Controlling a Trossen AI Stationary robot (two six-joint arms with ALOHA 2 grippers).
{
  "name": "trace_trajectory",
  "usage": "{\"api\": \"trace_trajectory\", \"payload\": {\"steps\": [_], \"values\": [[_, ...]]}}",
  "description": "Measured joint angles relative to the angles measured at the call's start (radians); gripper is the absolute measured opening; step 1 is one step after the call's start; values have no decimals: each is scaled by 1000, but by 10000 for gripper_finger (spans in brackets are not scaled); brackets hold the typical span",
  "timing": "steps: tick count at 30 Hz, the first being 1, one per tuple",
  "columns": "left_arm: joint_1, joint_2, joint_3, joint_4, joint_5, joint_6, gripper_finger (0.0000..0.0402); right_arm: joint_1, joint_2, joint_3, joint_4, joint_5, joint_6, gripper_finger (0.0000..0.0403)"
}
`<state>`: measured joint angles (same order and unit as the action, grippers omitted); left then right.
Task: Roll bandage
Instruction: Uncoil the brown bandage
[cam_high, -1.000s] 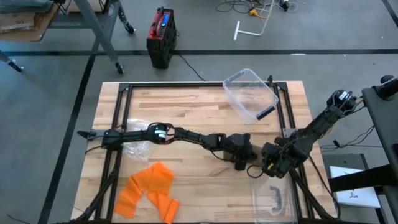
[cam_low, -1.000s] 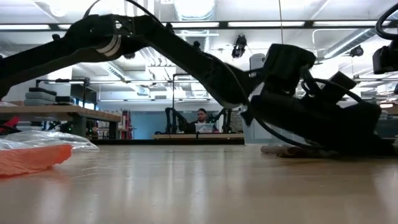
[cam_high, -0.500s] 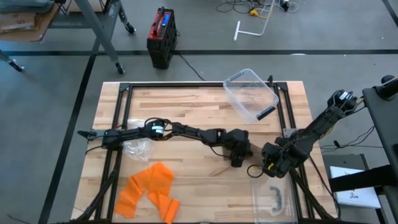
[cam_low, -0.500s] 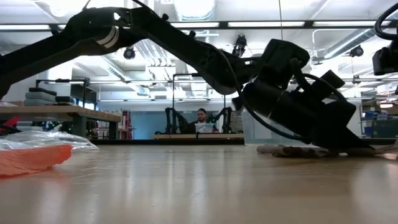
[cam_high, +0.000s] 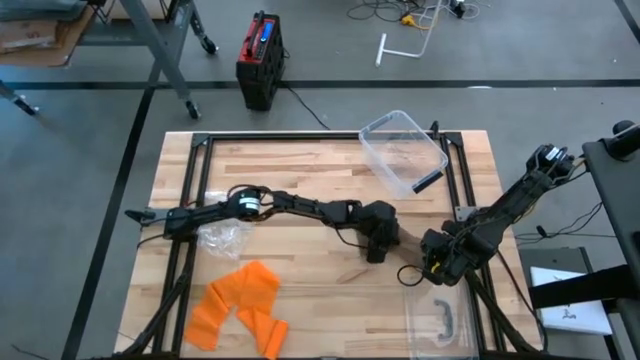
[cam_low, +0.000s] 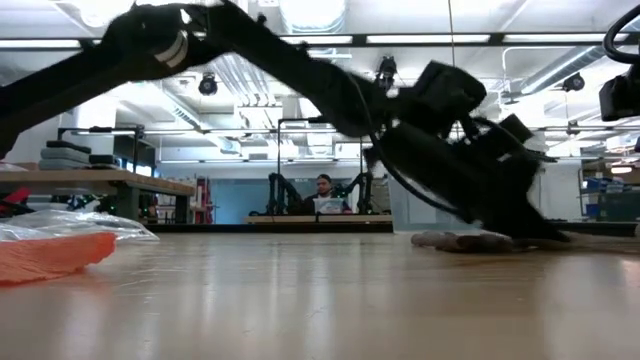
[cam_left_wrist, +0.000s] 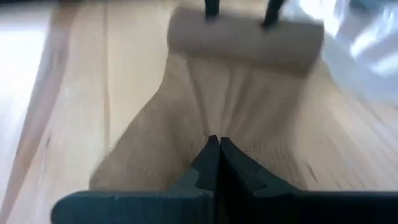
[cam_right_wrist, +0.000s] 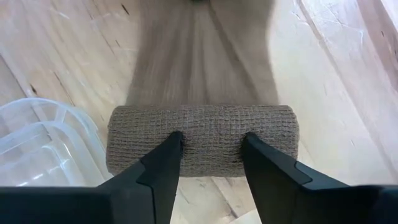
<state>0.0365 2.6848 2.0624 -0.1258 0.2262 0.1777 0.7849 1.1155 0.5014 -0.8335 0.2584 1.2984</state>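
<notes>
A tan bandage lies on the table's right half. Its rolled part (cam_right_wrist: 202, 134) lies on its side and a flat strip (cam_left_wrist: 236, 106) runs from it toward the left. In the left wrist view my left gripper (cam_left_wrist: 214, 144) is shut on the strip's free end. In the high view it (cam_high: 378, 248) sits left of my right gripper (cam_high: 432, 268). My right gripper (cam_right_wrist: 208, 142) stands open over the roll (cam_left_wrist: 245, 38), both fingertips on it. The low view shows the bandage (cam_low: 465, 240) flat on the wood. My left gripper pinches the strip's free end (cam_left_wrist: 214, 124) between its two shut fingers, coming slanting down from the table's left, along the strip. The cloth gathers into folds toward the fingers and spreads wider toward the roll. One layer or several, I cannot tell. My right gripper sets its two spread fingertips (cam_right_wrist: 168, 149) on the roll's curved side (cam_right_wrist: 205, 155), side by side along the roll's length, coming steeply from above. The roll reaches past both fingers and lies on the table.
A clear plastic tub (cam_high: 403, 150) stands at the far right. Its clear lid (cam_high: 440, 320) lies at the near right, close to my right gripper. Orange bandages (cam_high: 240, 305) and a crumpled plastic bag (cam_high: 222, 238) lie at the near left.
My left gripper has drawn back a little from the roll, toward the table's left and far side, and has tipped to a steeper slant. My right arm and the roll have stayed in place.
</notes>
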Motion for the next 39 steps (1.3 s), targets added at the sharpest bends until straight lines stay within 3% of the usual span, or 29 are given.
{"api": "trace_trajectory", "payload": {"steps": [3,8,12,19,23,32,39], "values": [[1,-50,-5,-136,-14,18,2,0,0,0,-1,0,0,170],[1,-74,-10,-151,-33,43,1,0,0,0,0,1,0,169],[3,-74,-12,-119,-4,30,4,0,0,0,1,12,0,165],[-21,-62,-22,110,-4,-76,2,1,0,0,2,30,14,169],[-35,-54,-23,163,-18,-75,1,-4,1,12,-1,51,10,164],[-36,-69,-23,142,-15,-24,16,-4,1,19,-4,54,10,169],[-36,-153,-19,23,-31,29,38,-4,2,56,-23,34,-1,176]]}}
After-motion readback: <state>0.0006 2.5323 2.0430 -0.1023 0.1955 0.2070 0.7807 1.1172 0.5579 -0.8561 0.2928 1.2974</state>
